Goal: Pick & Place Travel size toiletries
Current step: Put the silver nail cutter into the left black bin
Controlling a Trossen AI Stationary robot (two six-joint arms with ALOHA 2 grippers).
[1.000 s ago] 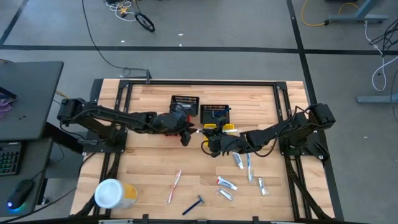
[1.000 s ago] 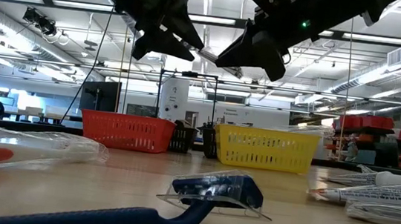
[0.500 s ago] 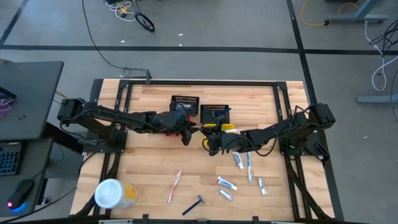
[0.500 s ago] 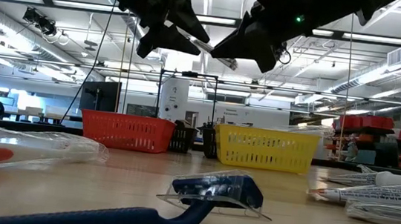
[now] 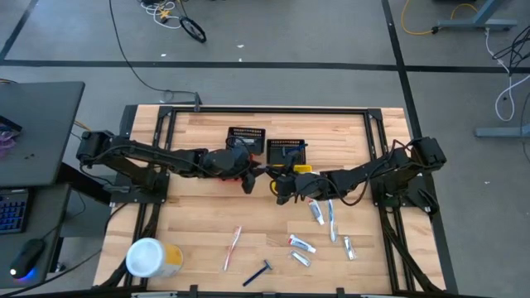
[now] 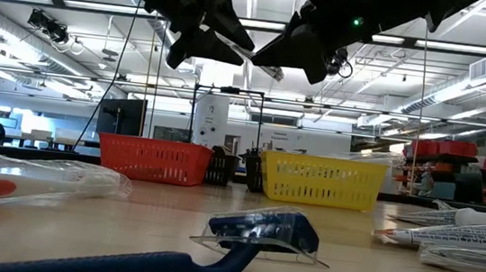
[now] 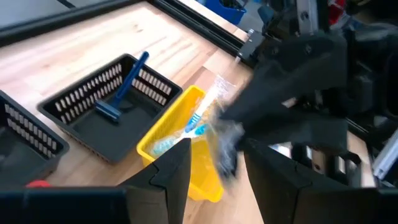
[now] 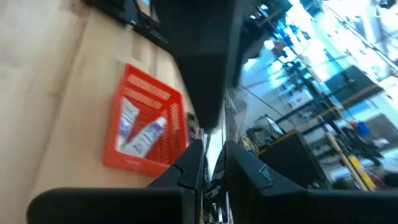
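Both grippers hover over the gap between the red and yellow baskets, left gripper (image 5: 248,175) fingers apart, right gripper (image 5: 278,176) clamped on a packaged toothbrush (image 7: 208,109).

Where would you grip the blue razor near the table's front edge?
Likely mid-handle on the razor, from straight above, closing across its narrow width: it lies flat and diagonal, clear of other items, and its head carries a bulky clear cover.

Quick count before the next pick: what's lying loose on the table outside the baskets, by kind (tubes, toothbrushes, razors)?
Tubes: 4
Toothbrushes: 2 (one pink, one white-blue)
Razors: 1
Total: 7
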